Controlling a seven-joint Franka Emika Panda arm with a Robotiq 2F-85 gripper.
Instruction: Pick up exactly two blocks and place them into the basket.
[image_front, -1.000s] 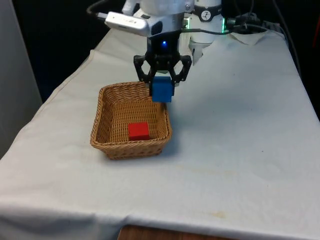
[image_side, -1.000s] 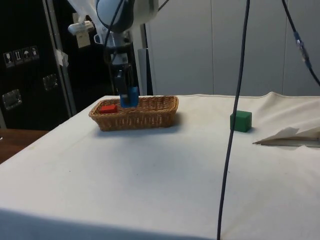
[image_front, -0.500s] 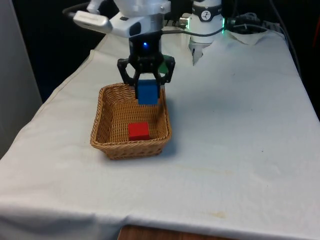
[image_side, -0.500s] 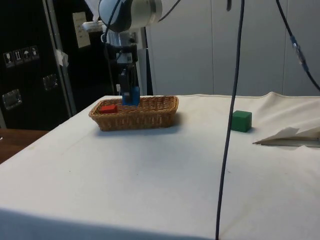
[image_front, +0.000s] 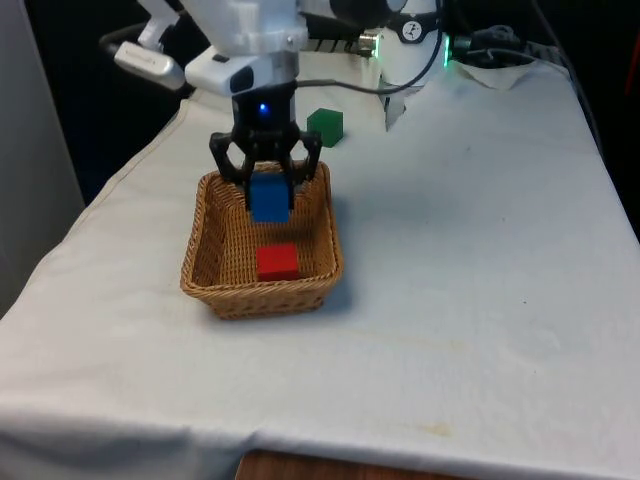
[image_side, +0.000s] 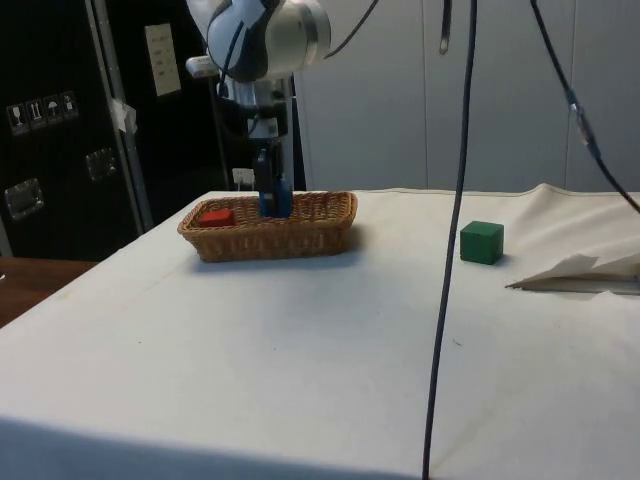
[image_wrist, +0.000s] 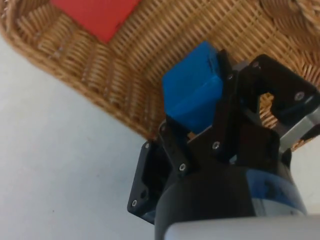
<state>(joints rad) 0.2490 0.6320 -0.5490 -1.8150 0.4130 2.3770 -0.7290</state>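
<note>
1. the black two-finger gripper (image_front: 268, 195) was clamped on a small blue cube-shaped block (image_front: 269, 196), its fingers pressed against two opposite faces, with the block's lower part sticking out below them.
2. the block hung above the inside of the shallow rectangular woven wicker basket (image_front: 206, 262), over its far half, and looked clear of the woven floor in the front view.
3. a small red cube-shaped block (image_front: 277, 262) lay on the basket floor nearer the front wall, apart from the blue one; in the side view it showed as a red patch (image_side: 215, 216) at the basket's end.
4. a small green cube-shaped block (image_front: 325, 127) sat on the white cloth-covered table (image_front: 480, 260) beyond the basket, well apart from it.
5. judged from this, the step in hand was the release of the second block, which would finish the count of two.
6. to do it well, the gripper should come a little lower so the blue block has only a short drop and does not bounce off the wicker.
7. it should keep the block over bare floor, away from the red block and the side wall seen close in the wrist view (image_wrist: 100, 80).
8. the fingers should part fully, then rise straight up without catching the rim.
9. the green block should be left alone.
</note>
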